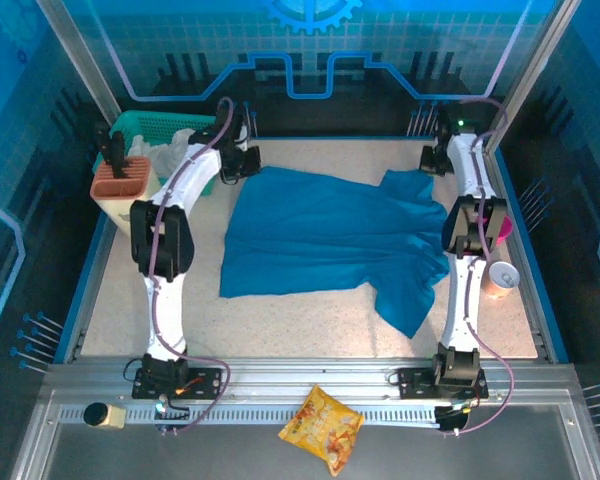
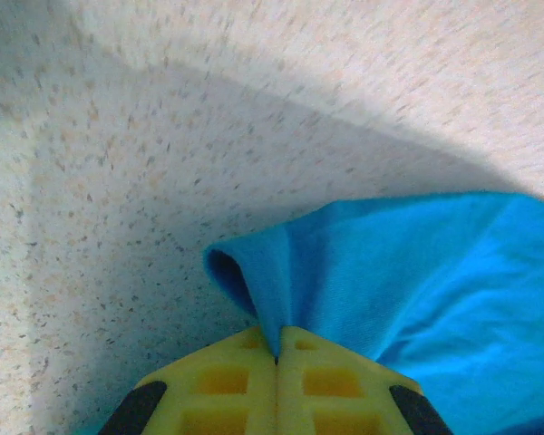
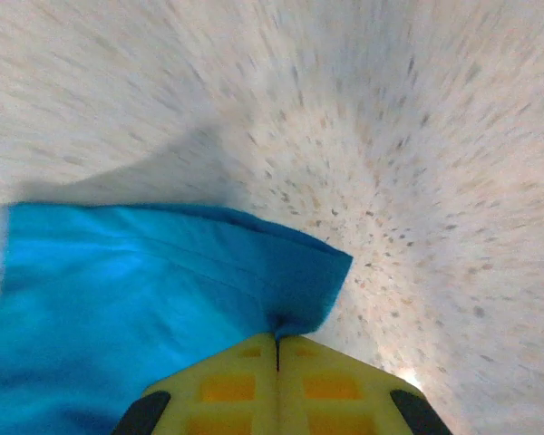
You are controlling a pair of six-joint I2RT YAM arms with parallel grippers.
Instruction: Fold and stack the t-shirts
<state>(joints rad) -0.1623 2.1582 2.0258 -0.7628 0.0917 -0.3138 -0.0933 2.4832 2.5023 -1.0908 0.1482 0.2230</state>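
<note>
One teal-blue t-shirt (image 1: 325,245) lies spread out, somewhat rumpled, across the middle of the speckled table (image 1: 310,320). At the shirt's far left corner, my left gripper (image 1: 248,160) is shut on the cloth. The left wrist view has its yellow fingers (image 2: 227,381) pressed together on a raised fold of the t-shirt (image 2: 417,281), at the left gripper (image 2: 276,353). My right gripper (image 1: 432,165) is at the far right corner. In the right wrist view the right gripper (image 3: 276,343) is shut on a hemmed corner of the t-shirt (image 3: 145,290).
A green basket (image 1: 145,128) holding white cloth stands at the back left, with a beige holder (image 1: 120,190) in front of it. A pink cup (image 1: 502,277) sits by the right edge beside the right arm. A yellow snack bag (image 1: 322,428) lies on the front rail.
</note>
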